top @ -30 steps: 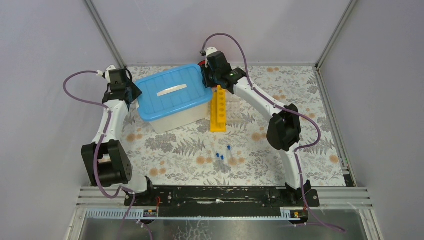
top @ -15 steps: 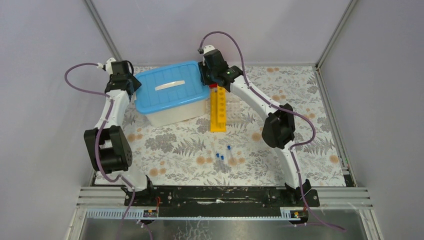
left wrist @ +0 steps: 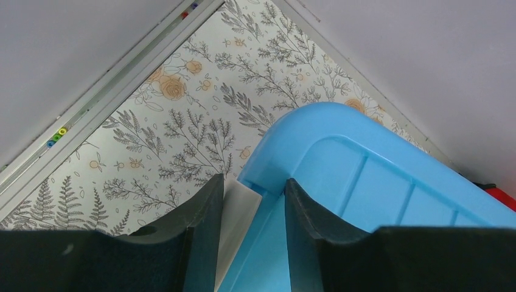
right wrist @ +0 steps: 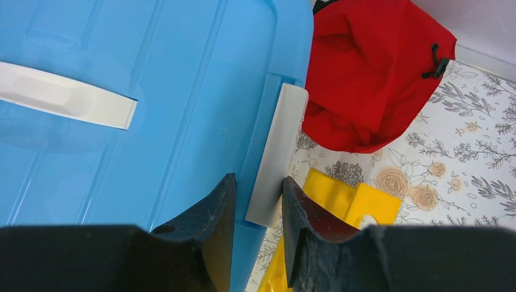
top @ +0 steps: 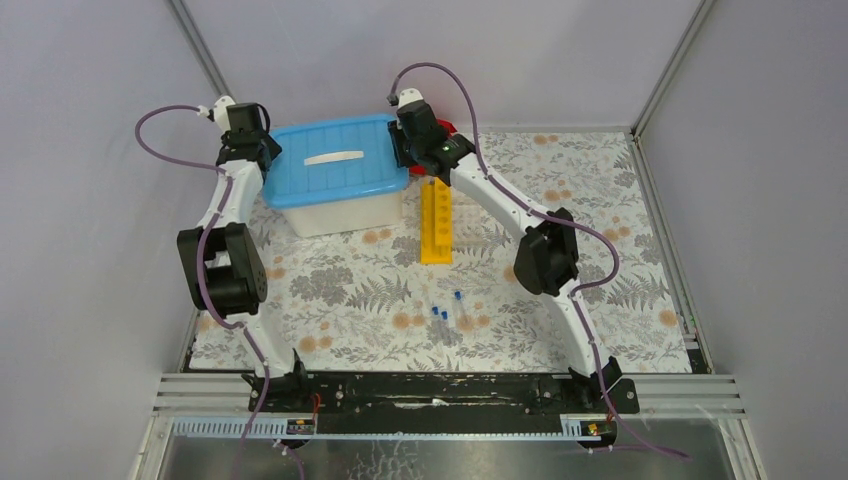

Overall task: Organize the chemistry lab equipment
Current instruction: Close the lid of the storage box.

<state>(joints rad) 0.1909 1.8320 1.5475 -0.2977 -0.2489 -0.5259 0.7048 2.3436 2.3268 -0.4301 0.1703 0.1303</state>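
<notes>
The left gripper (left wrist: 254,190) is closed down on the left latch (left wrist: 234,210) at the 9 o'clock end of the white blue-lidded tub (top: 340,190), toward the table's 11 o'clock. The right gripper (right wrist: 258,185) pinches the right latch (right wrist: 283,121) at its 3 o'clock end. The long yellow holed rack (top: 436,222) lies just beside, with small blue-capped tubes (top: 446,314) at its 6 o'clock.

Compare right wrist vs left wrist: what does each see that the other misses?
Only right wrist: the yellow rack, the lid's white handle. Only left wrist: the table at its far corner, and the frame rail. Both: a red bag, just its edge in the left; the tub's blue lid, with a white end latch between the fingers of the right gripper or left gripper.
</notes>
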